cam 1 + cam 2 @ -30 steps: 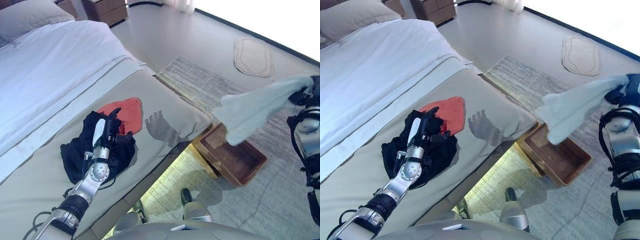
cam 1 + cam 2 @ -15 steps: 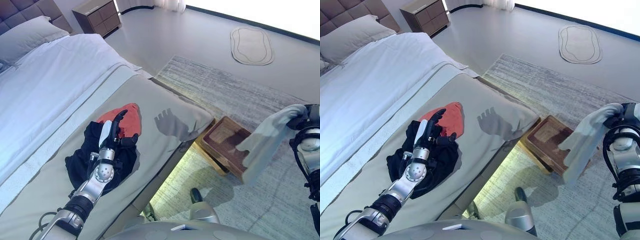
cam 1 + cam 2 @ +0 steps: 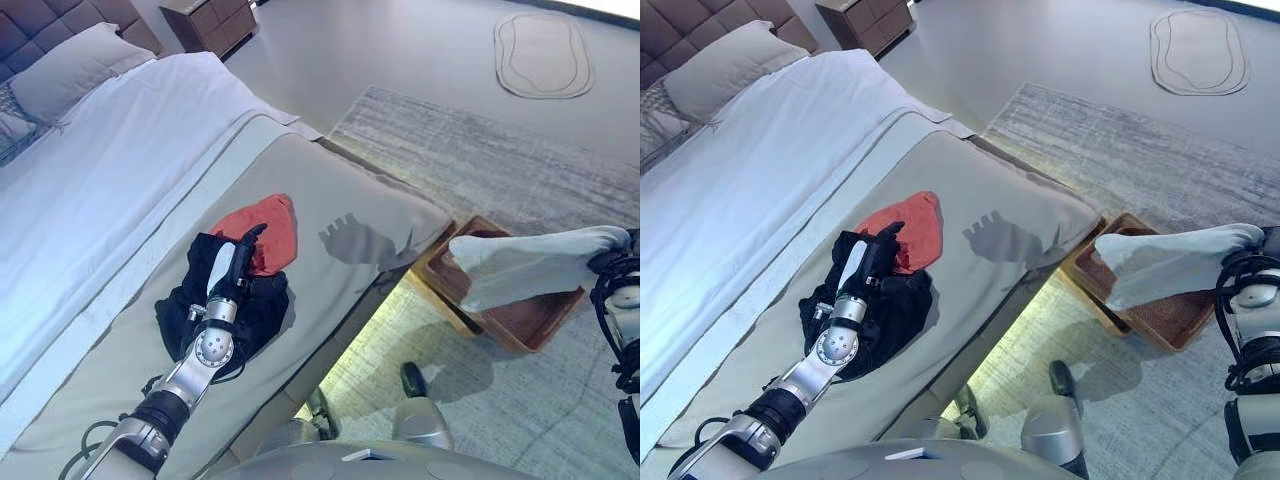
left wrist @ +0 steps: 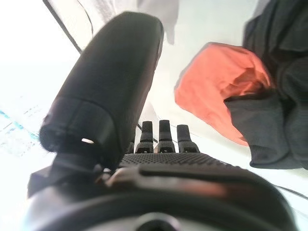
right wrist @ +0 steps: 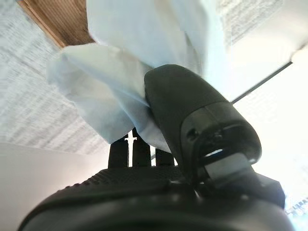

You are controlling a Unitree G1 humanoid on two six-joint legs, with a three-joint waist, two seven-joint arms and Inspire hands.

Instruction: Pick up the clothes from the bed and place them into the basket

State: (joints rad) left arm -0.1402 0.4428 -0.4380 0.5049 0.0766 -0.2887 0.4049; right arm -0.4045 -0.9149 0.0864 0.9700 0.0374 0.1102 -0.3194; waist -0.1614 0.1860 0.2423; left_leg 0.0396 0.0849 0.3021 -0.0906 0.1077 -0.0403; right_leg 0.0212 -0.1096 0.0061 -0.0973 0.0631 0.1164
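the clothes are split between two places: a pale blue-white garment (image 3: 530, 265) hangs from your right hand (image 3: 1252, 262), stretched out sideways above the wooden basket (image 3: 545, 325), while a black garment (image 3: 215, 305) and a red garment (image 3: 262, 226) lie on the bed (image 3: 120, 170). in the right wrist view your thumb and fingers are curled around a bunch of the pale cloth, so that hand is clamped on it; the cloth spreads past the fingers with the basket's brown floor showing beyond it. the basket sits on the grey rug (image 3: 480, 160) just beside the foot corner of the bed, and the free end of the pale garment hangs over the basket's bed-side part, not resting inside it as far as you can see. your left hand (image 3: 232, 268) lies over the black garment near the bed's foot edge, fingers straight and relaxed, tips reaching toward the red garment; the left wrist view shows the fingers extended and holding nothing, with the red cloth just past them and the black cloth beside it. the red garment touches the black one and is partly tucked under its edge. a grey pillow (image 3: 75, 70) rests at the head end of the bed, a wooden nightstand (image 3: 210, 18) stands beyond it, and a small oval mat (image 3: 543, 55) lies on the floor well apart from the rug.
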